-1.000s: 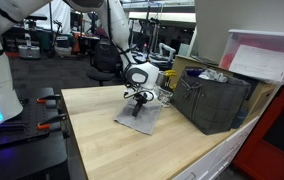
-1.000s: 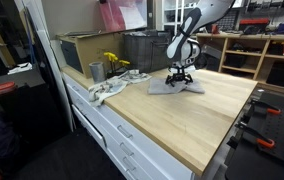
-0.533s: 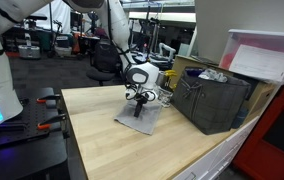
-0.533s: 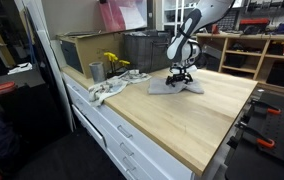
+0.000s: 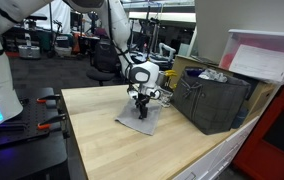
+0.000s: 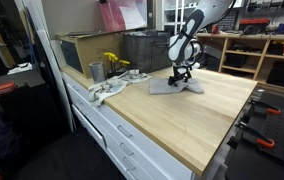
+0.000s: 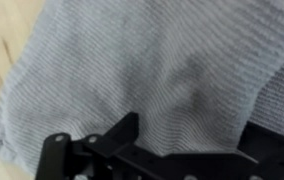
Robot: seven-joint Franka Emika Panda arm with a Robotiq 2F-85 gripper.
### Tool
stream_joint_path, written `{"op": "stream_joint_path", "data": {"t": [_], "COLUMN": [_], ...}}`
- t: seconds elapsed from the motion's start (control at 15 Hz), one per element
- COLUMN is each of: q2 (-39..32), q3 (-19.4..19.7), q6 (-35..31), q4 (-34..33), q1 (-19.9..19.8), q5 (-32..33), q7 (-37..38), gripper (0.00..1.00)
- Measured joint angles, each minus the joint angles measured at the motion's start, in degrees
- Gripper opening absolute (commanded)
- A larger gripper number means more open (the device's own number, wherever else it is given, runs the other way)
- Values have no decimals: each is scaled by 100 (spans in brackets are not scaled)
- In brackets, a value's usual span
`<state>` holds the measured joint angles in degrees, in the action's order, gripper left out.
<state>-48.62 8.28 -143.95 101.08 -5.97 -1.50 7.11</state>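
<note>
My tool hangs low over the grey rectangular woven cloth, jaws apart, nothing held. Cloth lies on the pale wooden surface, near 1 dark mesh crate.

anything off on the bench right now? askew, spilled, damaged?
Nothing spilled or damaged that shows. The grey knit cloth is not flat: the wrist view shows it slightly rumpled, with a fold at one side, under the open gripper. A crumpled white rag sits at the edge of the wooden counter, near a metal cup.
</note>
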Motion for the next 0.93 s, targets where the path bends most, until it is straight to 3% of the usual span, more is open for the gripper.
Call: {"op": "stream_joint_path", "data": {"t": [0.07,0.13,0.2,0.8,0.93], "q2": [0,0,0,-48,-24], "q3": [-9,-23,-36,-169,-169], "q6": [0,0,0,-43,-63], "q4": [-16,-34,-50,-83,-90], "q1": [-9,-23,-39,-277,-250], "q5": [87,155,213,705,908], "q7": [-203,-410,-610,-1835,-1942], "gripper": [100,75,74,5,0]}}
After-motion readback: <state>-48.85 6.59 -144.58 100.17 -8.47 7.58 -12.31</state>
